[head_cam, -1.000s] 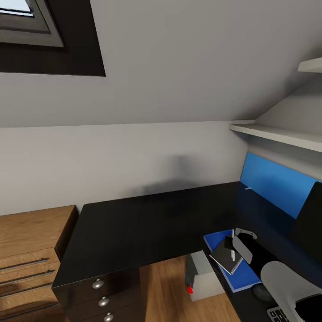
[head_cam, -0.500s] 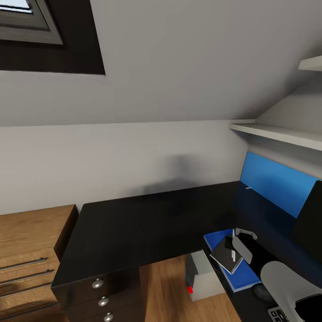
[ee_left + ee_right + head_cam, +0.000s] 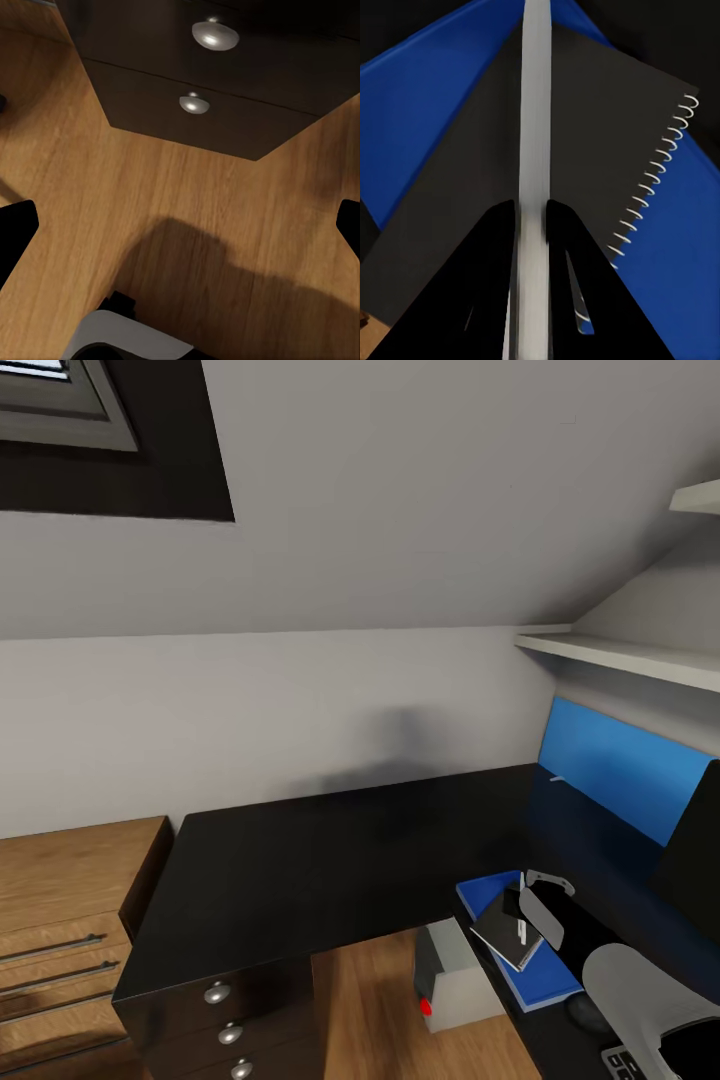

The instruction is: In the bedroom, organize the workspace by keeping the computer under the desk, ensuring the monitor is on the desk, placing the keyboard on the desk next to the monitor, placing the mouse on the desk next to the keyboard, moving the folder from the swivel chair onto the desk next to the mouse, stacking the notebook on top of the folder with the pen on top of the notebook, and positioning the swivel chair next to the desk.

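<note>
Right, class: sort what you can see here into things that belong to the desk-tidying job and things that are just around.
Belonging to the job:
desk
folder
notebook on the folder
pen, held between the right gripper fingers
computer
monitor
mouse
keyboard

Just around:
wooden chest of drawers
blue wall panel
shelf
window

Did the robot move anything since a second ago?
Nothing really moved. The right gripper still pinches the white pen over the notebook, which lies on the blue folder on the desk. The camera itself only tipped slightly.
</note>
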Tool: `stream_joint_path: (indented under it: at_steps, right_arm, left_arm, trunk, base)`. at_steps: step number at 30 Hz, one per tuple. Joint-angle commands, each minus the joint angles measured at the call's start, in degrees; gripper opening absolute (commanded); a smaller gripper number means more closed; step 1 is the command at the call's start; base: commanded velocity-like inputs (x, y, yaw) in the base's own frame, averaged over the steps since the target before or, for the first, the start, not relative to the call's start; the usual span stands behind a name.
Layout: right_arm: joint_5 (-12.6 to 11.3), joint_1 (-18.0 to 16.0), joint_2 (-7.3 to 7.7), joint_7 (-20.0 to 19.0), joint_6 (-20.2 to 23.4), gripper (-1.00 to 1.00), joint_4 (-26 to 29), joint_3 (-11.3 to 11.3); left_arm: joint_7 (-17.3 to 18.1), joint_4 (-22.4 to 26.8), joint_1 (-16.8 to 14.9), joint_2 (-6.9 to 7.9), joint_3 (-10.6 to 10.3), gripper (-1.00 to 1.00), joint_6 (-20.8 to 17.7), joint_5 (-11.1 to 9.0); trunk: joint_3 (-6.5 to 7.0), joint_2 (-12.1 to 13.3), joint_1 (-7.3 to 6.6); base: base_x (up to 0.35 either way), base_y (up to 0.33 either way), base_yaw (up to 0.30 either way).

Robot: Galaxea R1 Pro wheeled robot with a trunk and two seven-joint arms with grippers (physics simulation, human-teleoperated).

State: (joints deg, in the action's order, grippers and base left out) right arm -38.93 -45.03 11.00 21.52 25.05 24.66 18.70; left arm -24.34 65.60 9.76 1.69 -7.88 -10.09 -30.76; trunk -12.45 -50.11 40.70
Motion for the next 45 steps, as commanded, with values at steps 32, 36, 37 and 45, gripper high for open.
stream_joint_path:
  at_steps: [32, 36, 37, 45]
  right_arm:
    - [-0.5, 0.0, 0.08, 0.3, 0.2, 1.0, 0.2, 0.5]
    - [-0.5, 0.0, 0.08, 0.3, 0.2, 1.0, 0.2, 0.5]
    - [-0.5, 0.0, 0.08, 0.3, 0.2, 1.0, 0.2, 0.5]
    - [-0.5, 0.0, 0.08, 0.3, 0.2, 1.0, 0.2, 0.5]
  left_arm:
    - [-0.4, 0.1, 0.0, 0.06, -0.1, 1.0, -0.2, -0.4]
    - [-0.4, 0.1, 0.0, 0.06, -0.1, 1.0, -0.2, -0.4]
    - [-0.4, 0.1, 0.0, 0.06, -0.1, 1.0, -0.2, -0.4]
    - [-0.4, 0.1, 0.0, 0.06, -0.1, 1.0, -0.2, -0.4]
  trunk:
    - [-0.08, -0.1, 0.02]
    - [-0.08, -0.1, 0.02]
    - [-0.08, -0.1, 0.02]
    - [-0.08, -0.1, 0.02]
  base:
    - [0.0, 0.0, 0.0]
    - [0.0, 0.0, 0.0]
    - [0.0, 0.0, 0.0]
    - [0.0, 0.0, 0.0]
